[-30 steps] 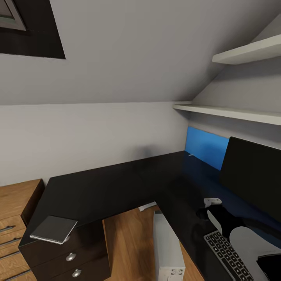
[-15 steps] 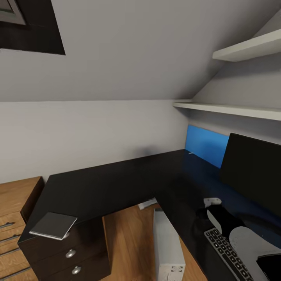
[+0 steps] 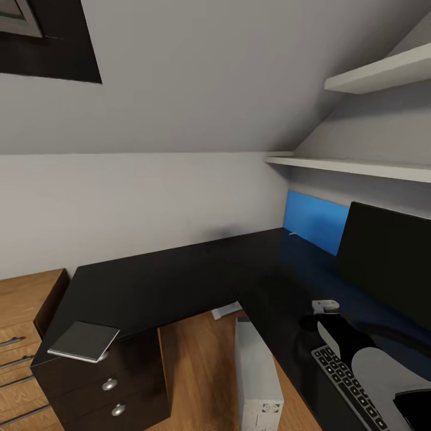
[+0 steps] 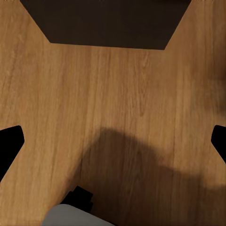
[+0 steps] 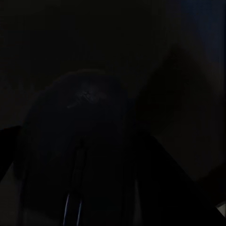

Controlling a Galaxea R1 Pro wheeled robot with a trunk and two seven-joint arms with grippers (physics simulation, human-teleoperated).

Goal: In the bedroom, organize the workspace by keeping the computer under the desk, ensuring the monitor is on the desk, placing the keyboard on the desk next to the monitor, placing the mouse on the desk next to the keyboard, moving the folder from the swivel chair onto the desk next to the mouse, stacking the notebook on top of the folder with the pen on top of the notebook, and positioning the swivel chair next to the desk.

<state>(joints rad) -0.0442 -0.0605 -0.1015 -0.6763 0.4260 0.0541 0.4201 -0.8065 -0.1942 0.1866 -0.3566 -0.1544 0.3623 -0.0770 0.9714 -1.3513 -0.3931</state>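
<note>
A sloped-ceiling bedroom corner held the black L-shaped desk (image 3: pixel 179 281), with the monitor (image 3: pixel 389 263) on it at my right and the computer tower (image 3: pixel 257 377) on the wood floor beneath. The keyboard (image 3: pixel 350 389) lay before the monitor. I judged I was on the mouse step: the right wrist camera looked down on a dark mouse (image 5: pixel 80 155) close beneath it, so I needed to set it beside the keyboard. Whether the right gripper (image 3: pixel 320 320) clasped it, I could not tell in the murk. The left gripper's fingertips (image 4: pixel 9 143) stood spread over bare floor. A grey notebook (image 3: pixel 84 341) waited on the desk's far end.

Monitor (image 3: pixel 386 263), keyboard (image 3: pixel 350 389) on desk (image 3: pixel 167 281); computer (image 3: pixel 257 383) on floor.
</note>
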